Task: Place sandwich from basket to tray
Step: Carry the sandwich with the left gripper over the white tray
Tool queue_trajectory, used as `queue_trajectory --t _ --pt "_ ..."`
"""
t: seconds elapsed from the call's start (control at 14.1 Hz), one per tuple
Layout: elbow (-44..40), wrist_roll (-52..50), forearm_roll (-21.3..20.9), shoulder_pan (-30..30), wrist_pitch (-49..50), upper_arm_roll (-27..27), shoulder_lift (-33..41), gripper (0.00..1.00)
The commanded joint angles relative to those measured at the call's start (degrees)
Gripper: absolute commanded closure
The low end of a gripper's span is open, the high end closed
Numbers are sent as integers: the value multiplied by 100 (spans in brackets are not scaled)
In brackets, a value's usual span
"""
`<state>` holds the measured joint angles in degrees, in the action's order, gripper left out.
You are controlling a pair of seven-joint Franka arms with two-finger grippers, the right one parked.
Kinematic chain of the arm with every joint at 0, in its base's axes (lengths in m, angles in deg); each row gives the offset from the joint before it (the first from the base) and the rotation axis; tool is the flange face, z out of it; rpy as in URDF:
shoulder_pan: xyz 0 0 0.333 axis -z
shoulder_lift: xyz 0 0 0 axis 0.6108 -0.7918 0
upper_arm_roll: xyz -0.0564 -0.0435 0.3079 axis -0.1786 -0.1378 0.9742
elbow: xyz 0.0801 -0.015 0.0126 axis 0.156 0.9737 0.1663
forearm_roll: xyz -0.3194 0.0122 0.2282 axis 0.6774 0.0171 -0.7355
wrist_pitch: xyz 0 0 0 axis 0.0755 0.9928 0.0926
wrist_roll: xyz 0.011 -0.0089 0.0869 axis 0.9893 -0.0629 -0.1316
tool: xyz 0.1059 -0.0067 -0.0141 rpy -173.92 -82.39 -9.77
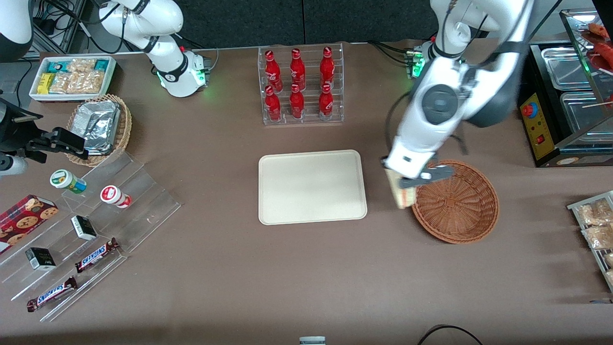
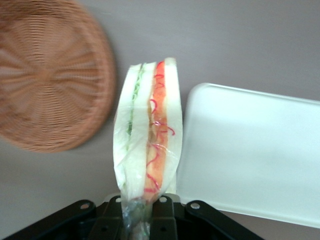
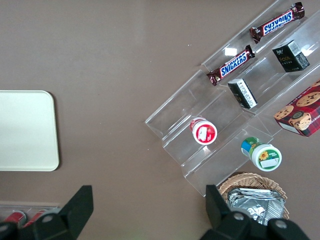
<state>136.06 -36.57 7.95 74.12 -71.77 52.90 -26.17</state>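
The sandwich (image 2: pixel 148 145) is out of the basket (image 1: pixel 456 203) and in the air, clamped at one end between the closed fingers of the gripper (image 2: pixel 141 212). In the wrist view its clear wrapper bunches where the fingers pinch it, and the cut edge faces the camera with green filling on one side and red and orange on the other.

In the front view the gripper (image 1: pixel 417 178) hangs over the strip of brown surface (image 1: pixel 306 278) between the basket and the tray (image 1: pixel 312 187), right at the basket's rim on the tray side. The sandwich (image 1: pixel 401 194) shows as a pale wedge hanging below the fingers, beside the basket's rim and not yet over the tray.

The basket looks empty in both views, with only bare weave showing. The tray is also bare, with nothing on its cream floor.

By my judgement the pick and lift are done and the carry is under way, roughly at its midpoint. What remains is to bring the sandwich over the tray, lower it onto the tray floor and let go. The tray is just beside the sandwich in the wrist view, so little travel remains.

Elsewhere a rack with 6 red bottles (image 1: pixel 300 84) stands farther from the front camera than the tray.
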Motion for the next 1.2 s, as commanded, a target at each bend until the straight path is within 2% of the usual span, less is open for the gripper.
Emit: queue_trajectory --t 0.0,0.57,1.13 --pt "-517 -185 104 508 -325 92 -671 100" --pt "-1748 -757 34 1291 -791 101 -2297 100" --pt "-2056 -898 25 1546 -1169 110 -2817 100"
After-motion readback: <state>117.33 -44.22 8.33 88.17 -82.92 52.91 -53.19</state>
